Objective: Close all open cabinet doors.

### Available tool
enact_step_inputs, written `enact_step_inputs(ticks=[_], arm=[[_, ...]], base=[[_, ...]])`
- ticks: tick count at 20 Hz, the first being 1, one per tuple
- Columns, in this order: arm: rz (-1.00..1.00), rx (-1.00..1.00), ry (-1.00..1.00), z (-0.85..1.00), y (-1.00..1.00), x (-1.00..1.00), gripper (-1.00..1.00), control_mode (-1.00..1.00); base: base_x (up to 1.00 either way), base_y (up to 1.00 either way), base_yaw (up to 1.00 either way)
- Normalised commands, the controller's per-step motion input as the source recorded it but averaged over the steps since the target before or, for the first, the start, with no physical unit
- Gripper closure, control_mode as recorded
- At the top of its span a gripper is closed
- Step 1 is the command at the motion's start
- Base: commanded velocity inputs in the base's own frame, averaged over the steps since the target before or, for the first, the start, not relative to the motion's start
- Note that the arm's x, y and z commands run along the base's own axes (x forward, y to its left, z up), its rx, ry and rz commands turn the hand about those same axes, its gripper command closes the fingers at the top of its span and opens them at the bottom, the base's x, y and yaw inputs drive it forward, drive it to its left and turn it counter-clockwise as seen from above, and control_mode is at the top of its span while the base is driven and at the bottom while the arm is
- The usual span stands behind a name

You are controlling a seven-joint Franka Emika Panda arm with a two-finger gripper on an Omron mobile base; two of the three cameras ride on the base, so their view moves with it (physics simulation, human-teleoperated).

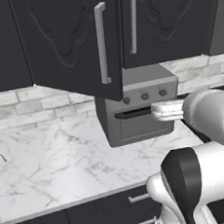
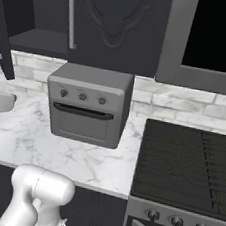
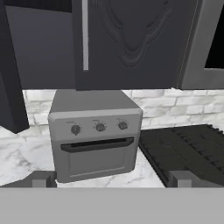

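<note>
The gripper [image 3: 112, 179] hangs with its jaws spread as wide as they go and nothing between them, its two finger tips [image 3: 41, 179] low in the hand view, aimed at the grey toaster oven [image 3: 94, 133] on the marble counter [image 1: 51, 164]. Above that oven, one black cabinet door [image 1: 67, 40] stands swung out over the counter, its long silver bar handle [image 1: 102, 42] facing the base; in the right base view its edge shows as a dark slanted strip [image 2: 4, 40] beside the open cabinet interior [image 2: 36, 37]. The neighbouring cabinet door [image 2: 116, 24] looks shut flat, handle [image 2: 72, 16] at its left edge. The risk, as I judge it, is in the approach: the open door hangs well above the hand's present line, so a lift that is too direct could clip the door's lower corner or the oven top. A push near the hinge side would likely move the door little, while a glancing contact on the carved relief could slip off. Pushing past closure might jam the fingers against the neighbouring door. To the right sit a stove top [image 2: 189, 160] and a microwave [image 2: 215, 42]. No brand, label or legible writing shows on the oven, cabinets or stove; the oven's three knobs [image 3: 99, 127] carry no readable marks
</note>
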Motion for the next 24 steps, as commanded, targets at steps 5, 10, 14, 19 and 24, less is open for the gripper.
enact_step_inputs(ticks=[5,10,14,19,24], arm=[[0.00,0.00,-0.09,0.00,0.47,0.00,-1.00,-1.00],[0.00,0.00,-0.20,0.00,0.43,0.00,-1.00,-1.00],[0.00,0.00,-0.23,0.00,0.34,0.00,-1.00,-1.00],[0.00,0.00,-0.17,0.00,0.30,0.00,-1.00,-1.00],[0.00,0.00,-0.11,0.00,0.18,0.02,-1.00,-1.00]], base=[[0.00,0.00,0.00],[0.00,0.00,0.00],[0.00,0.00,0.00],[0.00,0.00,0.00],[0.00,0.00,0.00]])
